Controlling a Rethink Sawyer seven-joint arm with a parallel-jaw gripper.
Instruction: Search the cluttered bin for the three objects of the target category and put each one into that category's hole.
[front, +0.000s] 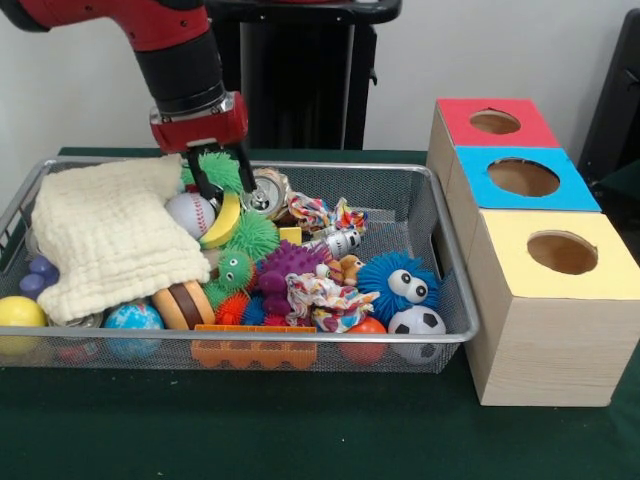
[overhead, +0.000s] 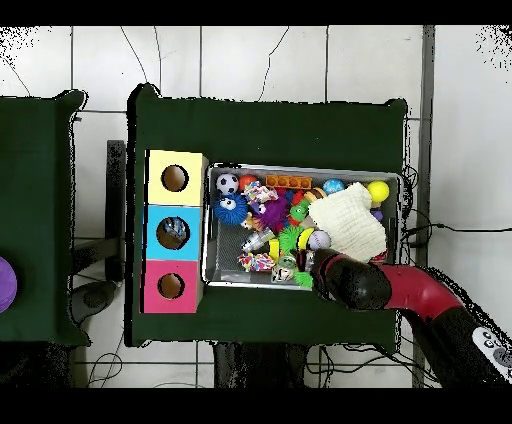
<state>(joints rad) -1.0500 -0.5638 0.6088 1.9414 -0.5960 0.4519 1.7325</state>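
So the red and black arm's gripper (front: 218, 178) is down inside the silver wire mesh bin (front: 455, 290), toward its back edge, with the black fingers spread apart and nothing pinched between them. The tips sit right by a white baseball with red stitching (front: 190, 213) and a yellow plastic banana (front: 224, 221), with a spiky green rubber ball (front: 219, 168) just behind the fingers. It looks like it's lining up on something there, but which one it's after can't be told from this.

Progress-wise, it honestly looks like early days. The bin is packed: a cream waffle-weave cloth (front: 108, 238) draped over the left side, a fuzzy blue ball with googly eyes (front: 399, 284), a small black and white soccer ball (front: 417, 325), a purple spiky toy (front: 289, 265), a knotted multicolour rope toy (front: 326, 297), an orange plastic grid piece (front: 254, 352), and a blue and green globe ball (front: 133, 318).

Next to the bin is the wooden box with three holes: red-topped hole (front: 494, 122), blue-topped hole (front: 523, 177), yellow-topped hole (front: 562, 252). From the front, all three look empty, though the overhead view shows a hint of something in the blue one; too small to say. Which category is the target isn't shown, so all three drops may be left.
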